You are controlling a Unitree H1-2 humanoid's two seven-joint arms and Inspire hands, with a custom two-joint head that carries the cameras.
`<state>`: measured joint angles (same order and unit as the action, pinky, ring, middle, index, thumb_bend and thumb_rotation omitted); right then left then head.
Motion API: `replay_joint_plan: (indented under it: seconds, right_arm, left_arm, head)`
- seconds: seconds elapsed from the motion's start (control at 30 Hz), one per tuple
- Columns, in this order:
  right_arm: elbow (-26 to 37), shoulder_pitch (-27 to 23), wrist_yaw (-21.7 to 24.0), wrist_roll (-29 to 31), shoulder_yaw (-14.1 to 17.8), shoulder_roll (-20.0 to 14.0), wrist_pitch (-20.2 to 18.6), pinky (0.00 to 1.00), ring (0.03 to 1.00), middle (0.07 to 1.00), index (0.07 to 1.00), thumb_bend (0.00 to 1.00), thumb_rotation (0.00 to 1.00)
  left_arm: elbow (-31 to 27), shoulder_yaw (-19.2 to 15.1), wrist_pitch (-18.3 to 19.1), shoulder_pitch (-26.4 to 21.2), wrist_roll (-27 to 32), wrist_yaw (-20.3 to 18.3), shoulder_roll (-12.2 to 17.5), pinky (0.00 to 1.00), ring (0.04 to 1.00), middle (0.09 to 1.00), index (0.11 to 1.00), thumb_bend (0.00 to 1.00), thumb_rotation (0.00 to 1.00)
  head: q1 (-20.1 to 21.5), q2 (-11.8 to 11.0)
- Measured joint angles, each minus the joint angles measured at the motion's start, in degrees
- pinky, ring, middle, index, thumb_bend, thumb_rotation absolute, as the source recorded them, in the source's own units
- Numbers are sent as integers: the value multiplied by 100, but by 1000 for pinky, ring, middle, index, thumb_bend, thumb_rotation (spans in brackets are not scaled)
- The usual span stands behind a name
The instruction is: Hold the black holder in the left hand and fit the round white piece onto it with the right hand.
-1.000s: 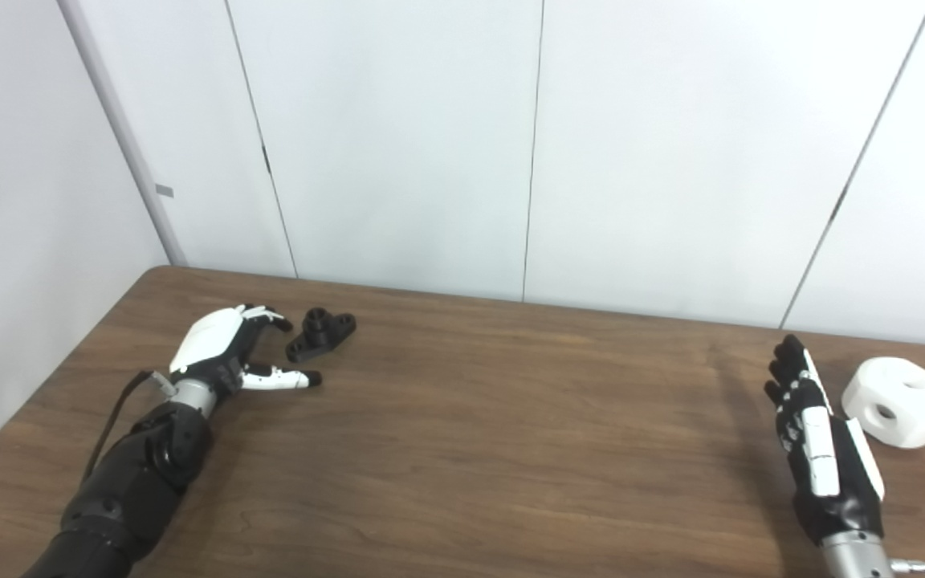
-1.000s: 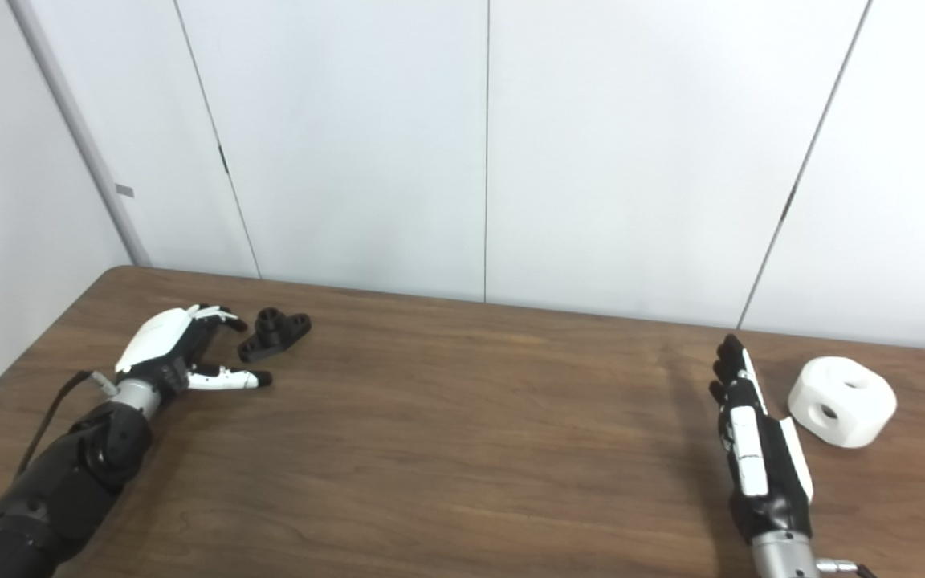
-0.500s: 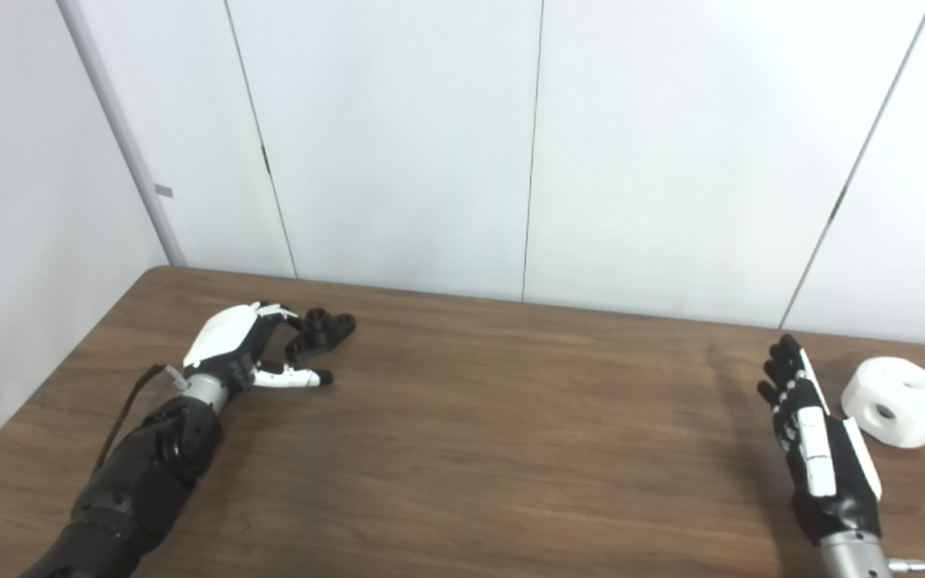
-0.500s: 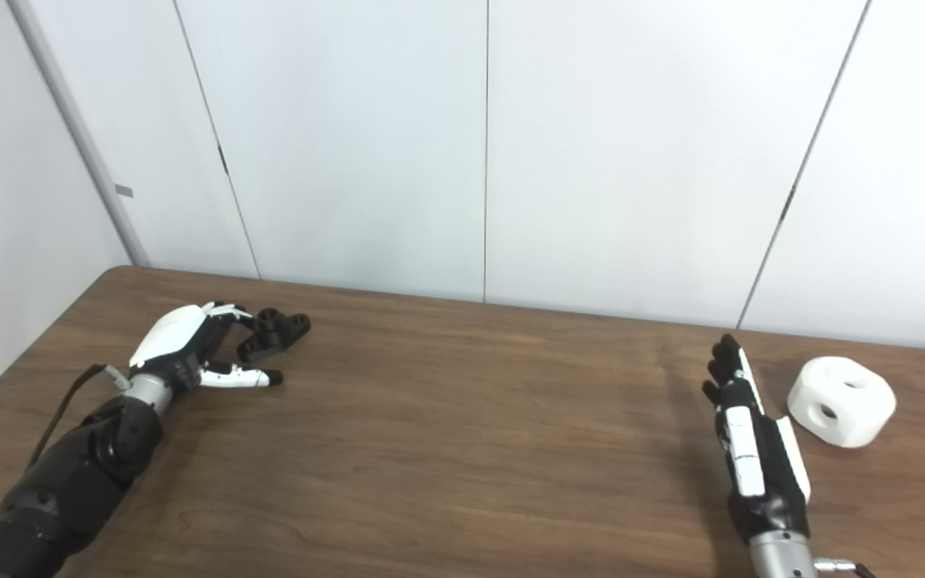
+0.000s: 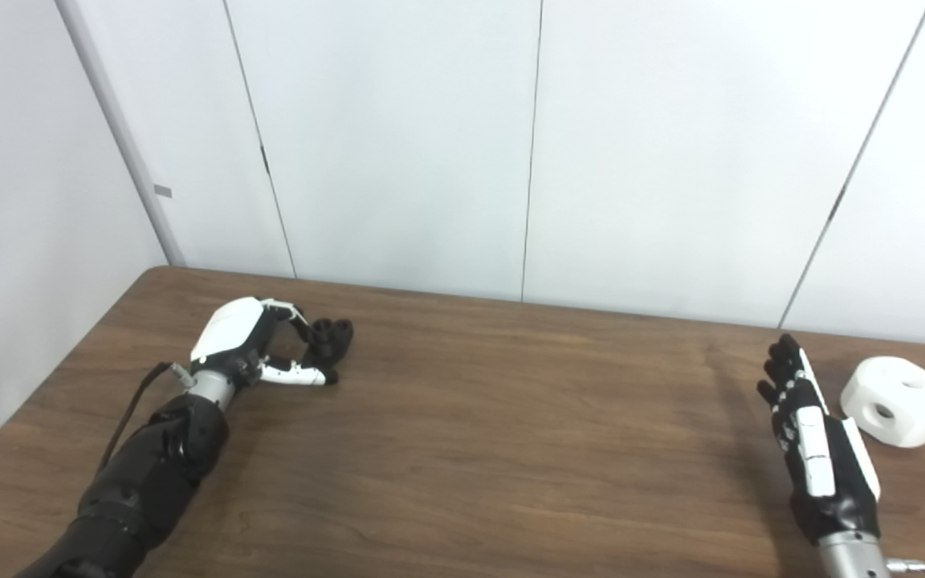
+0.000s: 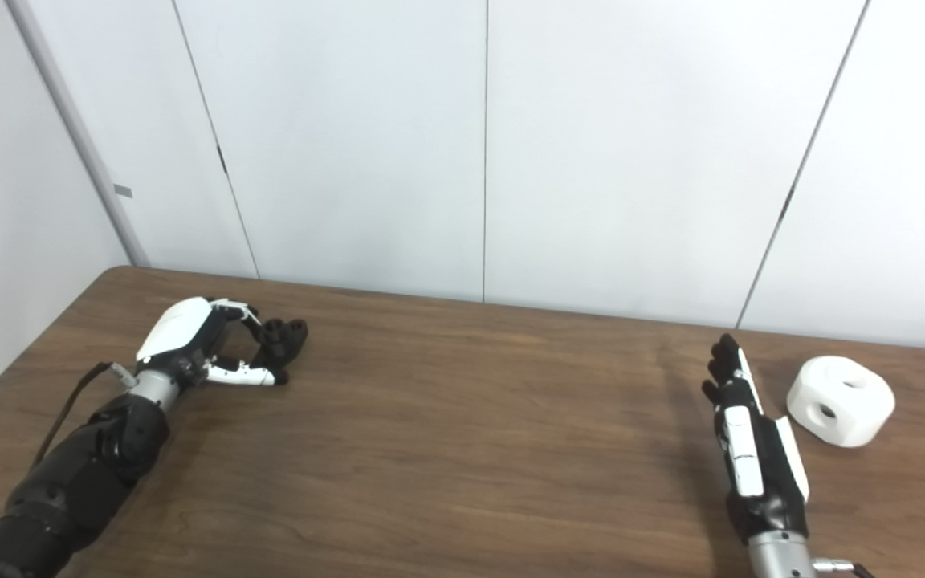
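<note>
On the far left of the brown wooden counter, the small black plastic holder lies flat, and the left hand is right at it. The hand's fingers curve over the holder's far-left side while the thumb runs along its near side, tip touching or all but touching the holder's near end. The holder therefore sits in the hand's open crook, just to the right of the palm, with its long axis running from near-left to far-right, roughly in line with the reach of the forearm. The digits are apart and partly curled around the piece; they do not look clamped, and the holder appears to rest on the counter, so I judge the grasp as forming, not made.

Well apart, on the far right, the round white plastic piece with holes in its top and side sits on the counter. The right hand stands edge-on just to its left, fingers straight, close together and pointing away, holding nothing; a narrow strip of bare wood shows between the two.

Each hand is plainly the nearer one to its own part. For the left, closing should need only the fingers and thumb drawing together across the holder's short width. For the right, the piece lies to the right of the palm, so a sideways sweep or a turn of the wrist seems needed first.
</note>
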<state>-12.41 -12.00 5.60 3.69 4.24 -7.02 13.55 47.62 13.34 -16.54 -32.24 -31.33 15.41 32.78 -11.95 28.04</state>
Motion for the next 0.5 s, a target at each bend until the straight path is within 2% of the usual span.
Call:
replay_joint_plan:
  seconds: [0.27,0.5]
  right_arm:
    - [0,-1,-1,-12,-7,0,3,968,993,996,998,395,1000]
    - [9,-1,-2,-31,-8,10,1,973,994,996,996,377,1000]
  left_arm:
    - [-11,14,-96,0,-23,-2,0,1000,869,701,483,522,48]
    - [-57,14,-144,1,-25,-18,0,1000,865,708,483,522,49]
  head:
    - [-18,-9]
    - [9,9]
